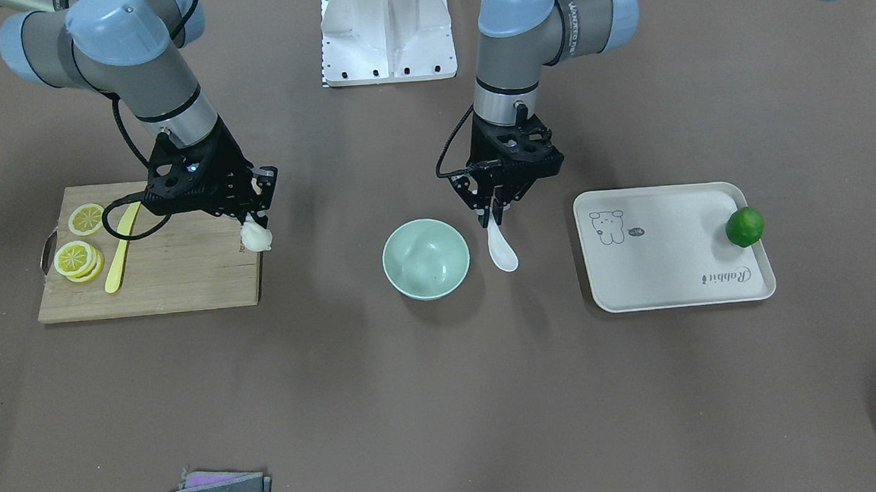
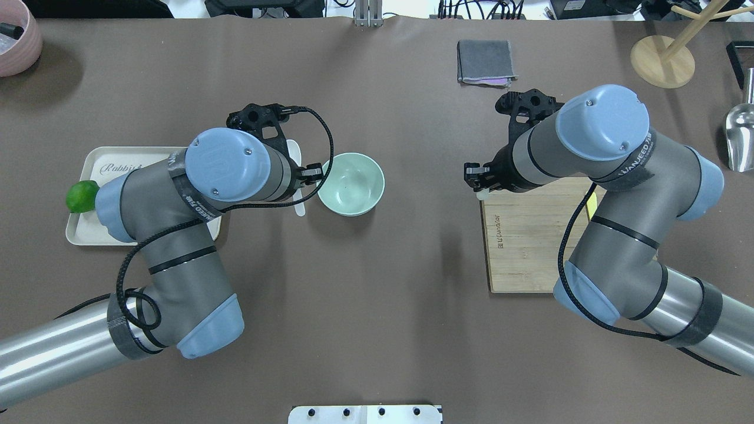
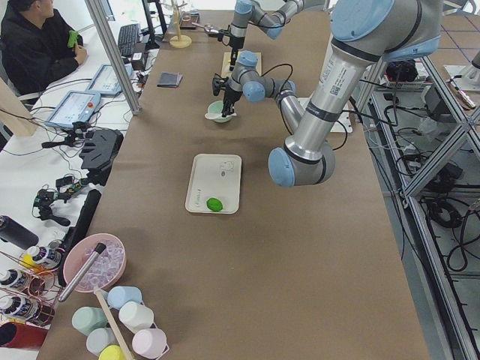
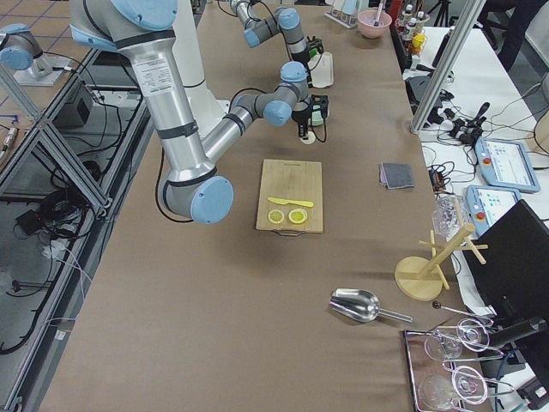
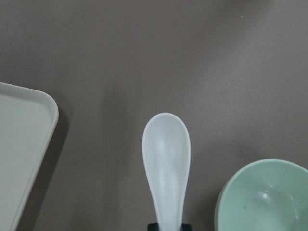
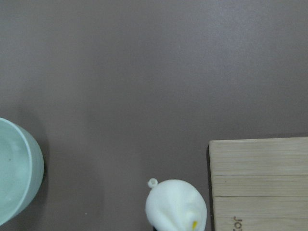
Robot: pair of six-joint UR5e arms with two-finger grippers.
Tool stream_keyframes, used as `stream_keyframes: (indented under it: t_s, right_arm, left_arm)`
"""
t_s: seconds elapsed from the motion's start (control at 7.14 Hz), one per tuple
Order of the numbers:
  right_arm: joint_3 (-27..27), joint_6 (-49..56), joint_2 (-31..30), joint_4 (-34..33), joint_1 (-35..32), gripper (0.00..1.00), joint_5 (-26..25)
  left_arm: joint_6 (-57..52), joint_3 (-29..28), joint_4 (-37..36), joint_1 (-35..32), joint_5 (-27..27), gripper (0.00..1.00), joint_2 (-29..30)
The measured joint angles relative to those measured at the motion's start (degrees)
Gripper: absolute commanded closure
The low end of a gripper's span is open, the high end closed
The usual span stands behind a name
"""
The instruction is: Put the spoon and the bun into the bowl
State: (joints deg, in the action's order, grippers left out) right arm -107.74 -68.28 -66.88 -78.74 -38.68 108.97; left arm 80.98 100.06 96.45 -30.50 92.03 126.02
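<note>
Spoon and bun both gripped, neither in the bowl yet.

From the front camera, the left gripper (image 1: 494, 216) has its fingers clamped on the handle of the one spoon (image 1: 504, 252). The scoop hangs just beside the single bowl (image 1: 426, 259), between it and the tray (image 1: 676, 277). The right gripper (image 1: 254, 221) pinches the one bun (image 1: 256, 239) at the corner of the cutting board (image 1: 181, 277), well apart from the bowl. Overhead, the right arm hides most of the bun and the bowl holds nothing. The side views are too small to help. The left wrist camera shows the scoop next to the rim, and the right wrist camera shows the bowl at the far edge. I'd call this the carry. Each arm must centre over the bowl, then open. One lime (image 1: 745, 226) and one knife (image 1: 120, 249) lie untouched.
</note>
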Motion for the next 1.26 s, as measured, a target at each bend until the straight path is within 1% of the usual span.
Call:
stream_keyframes:
  t_s: [0.42,0.84,0.98,1.12,1.26]
  right_arm:
    - [0.34,-0.53,1.00,0.15,0.27,1.00,-0.23]
    - [0.34,-2.43,0.99,0.46,0.51,1.00,-0.33]
    - [0.34,-3.01,1.02,0.57,0.74,1.00,-0.53]
    - [0.36,-3.41,1.04,0.64,1.21,1.00,-1.12]
    - [0.42,-3.90,1.18,0.67,1.75,1.00,-1.67]
  left_arm:
    - [2.43,-3.83,0.00,3.09,-0.14,1.00,5.43]
    - [3.83,-7.82,0.05,4.23,-0.18,1.00,9.53]
    - [3.87,-8.33,0.05,4.25,-0.21,0.36,10.05]
    - [3.82,-8.52,0.05,4.25,-0.57,0.03,10.22]
    - [3.71,-8.62,0.05,4.25,-1.71,0.02,10.25]
